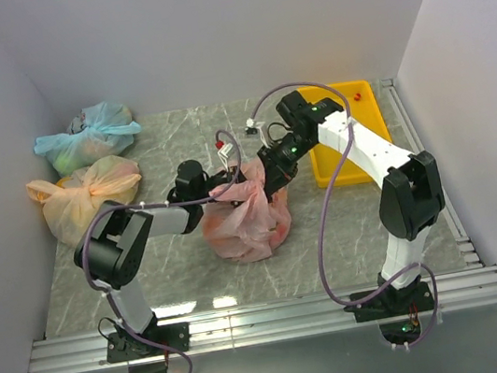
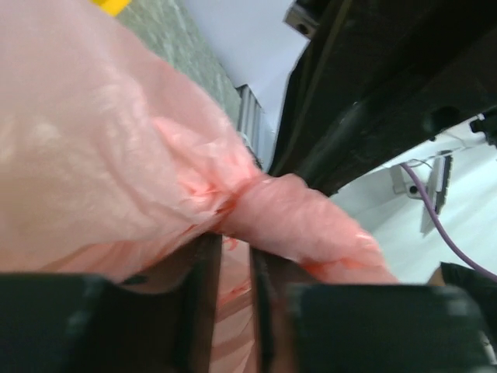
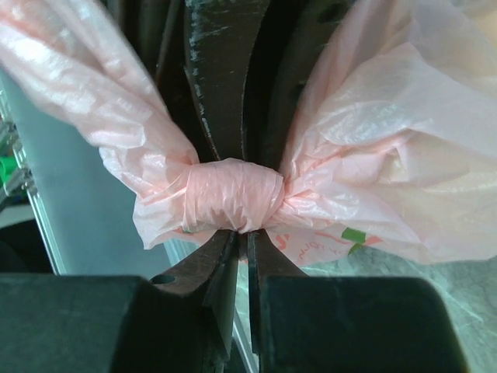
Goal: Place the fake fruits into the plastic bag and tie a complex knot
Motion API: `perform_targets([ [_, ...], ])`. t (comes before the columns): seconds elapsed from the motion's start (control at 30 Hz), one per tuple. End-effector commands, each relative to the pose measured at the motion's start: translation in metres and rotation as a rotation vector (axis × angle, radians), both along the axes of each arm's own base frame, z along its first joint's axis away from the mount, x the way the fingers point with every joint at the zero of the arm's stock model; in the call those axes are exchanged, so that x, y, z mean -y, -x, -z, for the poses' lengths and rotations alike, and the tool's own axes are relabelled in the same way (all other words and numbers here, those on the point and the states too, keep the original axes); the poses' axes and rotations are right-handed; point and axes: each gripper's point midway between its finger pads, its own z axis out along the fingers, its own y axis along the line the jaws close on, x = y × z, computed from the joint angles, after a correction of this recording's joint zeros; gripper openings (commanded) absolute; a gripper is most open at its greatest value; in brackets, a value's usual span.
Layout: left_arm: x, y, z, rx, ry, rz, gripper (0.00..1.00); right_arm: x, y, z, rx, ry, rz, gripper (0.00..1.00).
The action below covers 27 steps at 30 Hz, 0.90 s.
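The salmon-pink plastic bag (image 1: 246,217) sits bulging in the middle of the table, its top twisted into a knot (image 3: 233,194). The fake fruits are hidden inside it; only a faint orange tint shows through the film. My left gripper (image 1: 223,184) reaches the knot from the left. In the left wrist view, my left gripper (image 2: 233,242) has its jaws a little apart, and a twisted pink handle (image 2: 311,217) lies across the tips. My right gripper (image 1: 271,175) comes in from the right. In its wrist view, my right gripper (image 3: 242,233) is closed to a thin slit, its tips pressed into the knot's underside.
A yellow tray (image 1: 335,168) lies at the back right under the right arm, with a small red item (image 1: 357,95) at its far edge. A blue-green tied bag (image 1: 89,136) and a peach tied bag (image 1: 89,193) rest by the left wall.
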Motion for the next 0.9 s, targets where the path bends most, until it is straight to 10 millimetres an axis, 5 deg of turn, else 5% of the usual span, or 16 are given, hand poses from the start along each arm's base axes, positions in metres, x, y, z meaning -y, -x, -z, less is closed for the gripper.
perform_targets([
  [0.0, -0.006, -0.007, -0.031, 0.133, 0.025, -0.029, 0.28, -0.001, -0.004, -0.016, 0.07, -0.04, -0.061, 0.0],
  [0.3, -0.074, -0.023, -0.03, 0.264, -0.173, -0.123, 0.41, -0.001, -0.008, -0.02, 0.102, -0.036, -0.099, 0.0],
  [0.5, -0.138, 0.001, -0.033, 0.457, -0.358, -0.033, 0.46, 0.002, -0.007, -0.016, 0.099, -0.016, -0.093, 0.0],
  [0.53, -0.138, -0.008, -0.045, 0.586, -0.353, -0.023, 0.47, 0.003, -0.006, -0.017, 0.097, -0.015, -0.09, 0.0],
  [0.57, -0.141, 0.005, -0.052, 0.559, -0.377, 0.021, 0.49, 0.002, -0.007, -0.017, 0.097, -0.014, -0.085, 0.0],
  [0.73, -0.145, 0.015, -0.062, 0.753, -0.488, 0.124, 0.8, 0.004, -0.007, -0.018, 0.102, -0.004, -0.069, 0.0],
  [0.87, -0.134, 0.027, -0.062, 0.864, -0.566, 0.217, 0.83, 0.003, -0.01, -0.017, 0.1, -0.001, -0.059, 0.0],
])
